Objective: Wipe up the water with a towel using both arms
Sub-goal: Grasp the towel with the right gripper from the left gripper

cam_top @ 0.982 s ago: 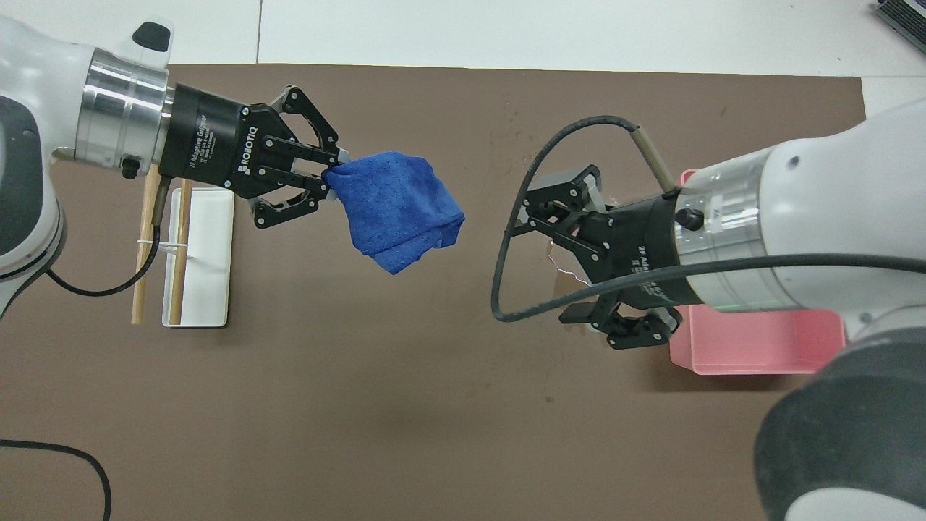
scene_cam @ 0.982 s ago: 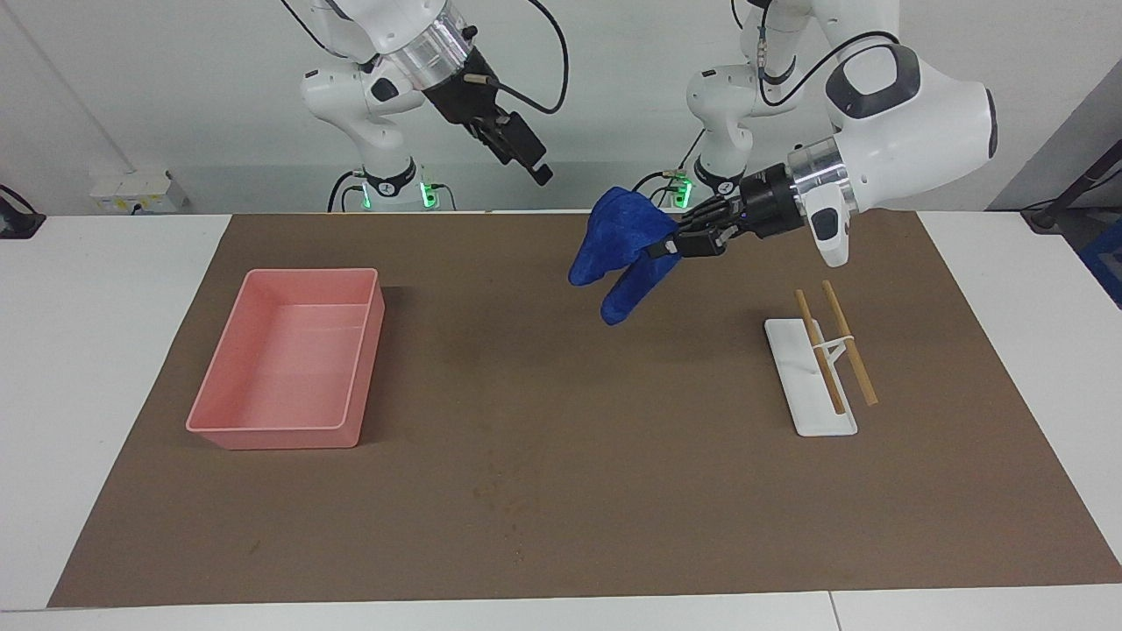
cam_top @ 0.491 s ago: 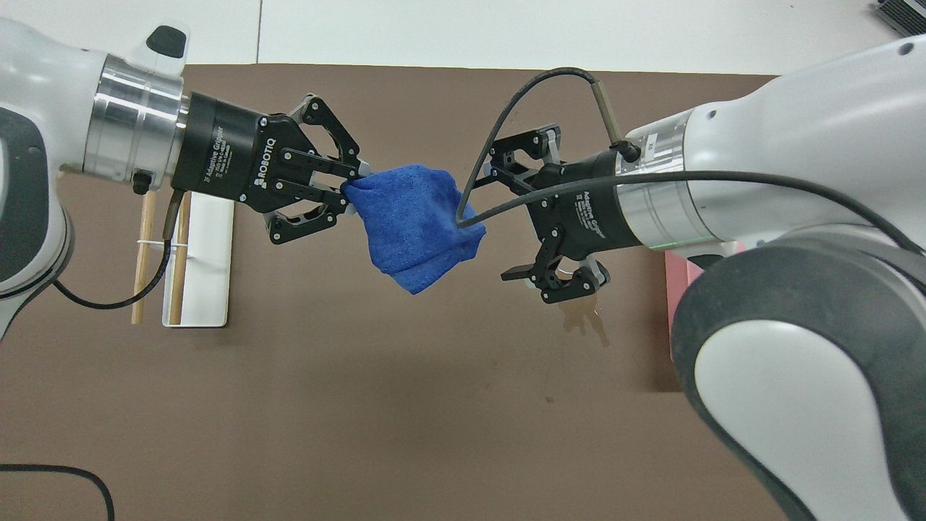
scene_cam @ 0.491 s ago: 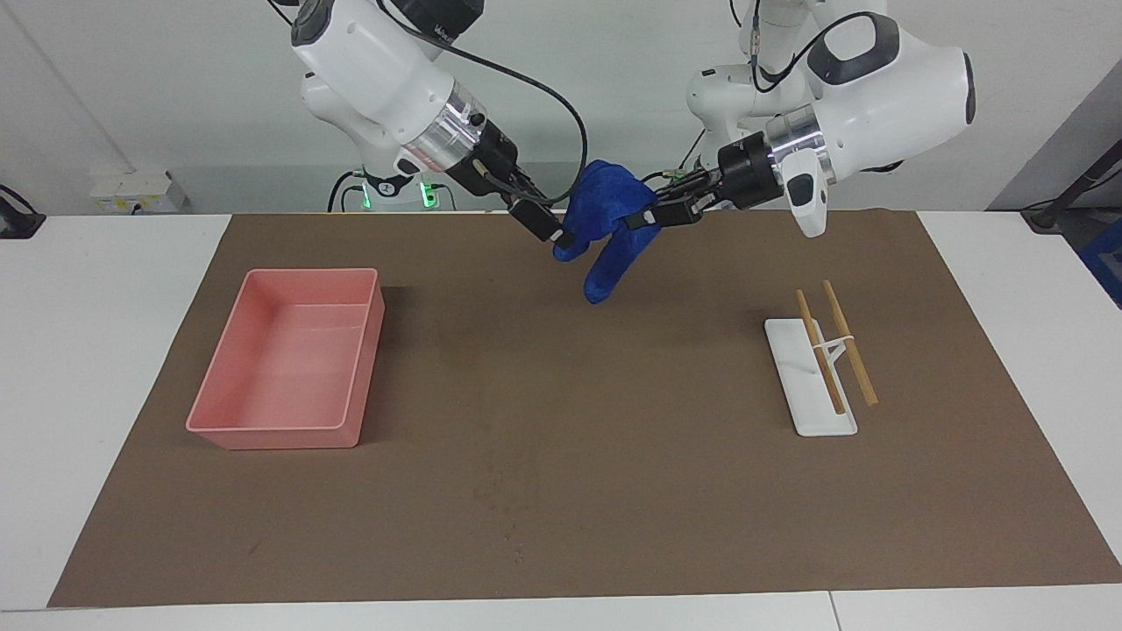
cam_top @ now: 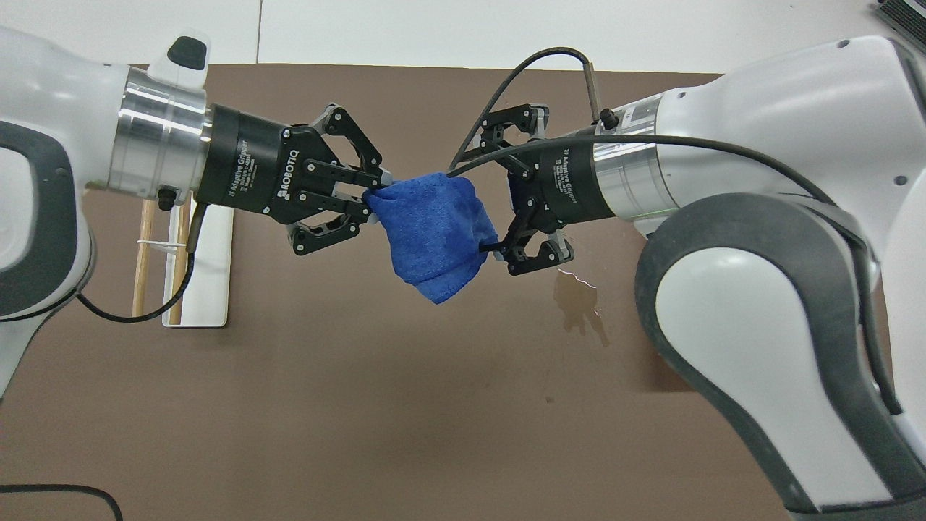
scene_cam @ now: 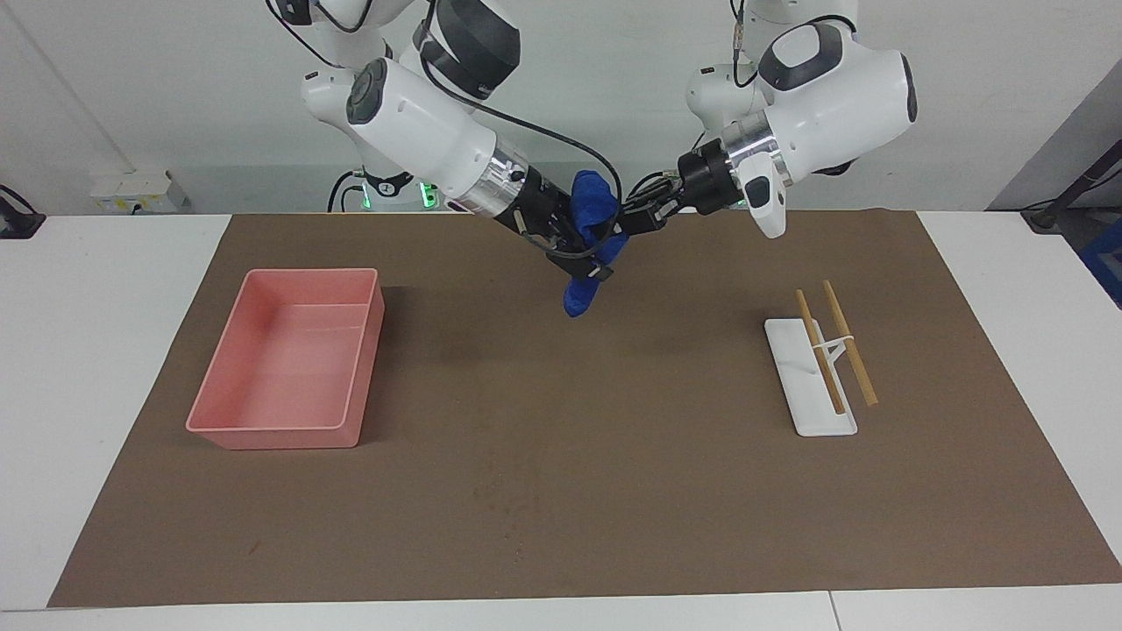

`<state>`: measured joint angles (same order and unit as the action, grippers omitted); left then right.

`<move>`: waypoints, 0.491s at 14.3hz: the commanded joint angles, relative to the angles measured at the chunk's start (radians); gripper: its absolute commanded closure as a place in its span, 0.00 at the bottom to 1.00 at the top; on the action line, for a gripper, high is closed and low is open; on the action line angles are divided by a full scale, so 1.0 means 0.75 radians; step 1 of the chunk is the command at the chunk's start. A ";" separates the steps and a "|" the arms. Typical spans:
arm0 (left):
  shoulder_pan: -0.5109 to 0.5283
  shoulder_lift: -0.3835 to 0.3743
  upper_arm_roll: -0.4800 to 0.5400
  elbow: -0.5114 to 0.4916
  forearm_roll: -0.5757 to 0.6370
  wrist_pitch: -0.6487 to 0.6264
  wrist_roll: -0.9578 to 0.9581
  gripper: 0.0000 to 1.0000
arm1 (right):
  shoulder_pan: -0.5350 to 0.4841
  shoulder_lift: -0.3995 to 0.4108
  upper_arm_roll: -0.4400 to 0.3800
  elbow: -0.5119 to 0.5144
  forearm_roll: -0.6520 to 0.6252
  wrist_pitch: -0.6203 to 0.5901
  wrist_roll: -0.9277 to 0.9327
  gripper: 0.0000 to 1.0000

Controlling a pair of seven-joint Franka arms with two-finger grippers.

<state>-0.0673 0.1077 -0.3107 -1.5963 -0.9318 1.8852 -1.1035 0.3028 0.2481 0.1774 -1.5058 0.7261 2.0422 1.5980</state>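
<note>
From my remote station, the overhead view shows what the facing view does not: a puddle (cam_top: 579, 307) on the brown mat (scene_cam: 561, 491), lying under the right arm, and the lettering "ROBOTIQ" on the left gripper (cam_top: 377, 197) body. The left gripper's fingertips are pinched tight on a corner of the towel (cam_top: 438, 235), which hangs in the air over the mat's middle, toward the robots' edge of it. The right gripper (cam_top: 499, 189) has its 2 fingers spread wide, set to either side of the towel's free end; I cannot tell whether they touch the cloth. Small print on the right gripper's body reads "Adaptive Gripper". The facing view alone shows the tray (scene_cam: 263, 434), a pink bin toward the right arm's end of the table, with nothing visible inside it; in the overhead view the right arm covers it. Toward the left arm's end, 2 wooden bars are fixed to a white rack (scene_cam: 811, 421), seen in both views. In the facing view the towel (scene_cam: 585, 263) droops between the 2 wrists.
</note>
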 commanded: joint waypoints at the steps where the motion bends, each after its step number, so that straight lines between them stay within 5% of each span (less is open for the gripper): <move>1: -0.008 -0.049 0.005 -0.050 -0.042 0.014 -0.014 1.00 | 0.030 0.013 0.003 -0.009 0.024 0.073 0.021 0.01; 2: -0.008 -0.051 0.007 -0.048 -0.050 0.002 -0.014 1.00 | 0.032 0.013 0.003 -0.011 0.022 0.075 0.023 0.10; 3: -0.006 -0.054 0.007 -0.048 -0.050 0.000 -0.014 1.00 | 0.030 0.013 0.005 -0.009 0.024 0.077 0.019 0.47; 4: -0.002 -0.056 0.007 -0.048 -0.050 -0.010 -0.014 1.00 | 0.028 0.017 0.003 -0.005 0.022 0.081 0.003 0.96; 7: 0.008 -0.060 0.011 -0.048 -0.050 -0.026 -0.011 1.00 | 0.030 0.013 0.003 0.003 0.003 0.079 -0.012 1.00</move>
<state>-0.0613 0.0994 -0.3041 -1.6034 -0.9327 1.8829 -1.1036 0.3127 0.2526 0.1765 -1.5066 0.7260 2.0687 1.5994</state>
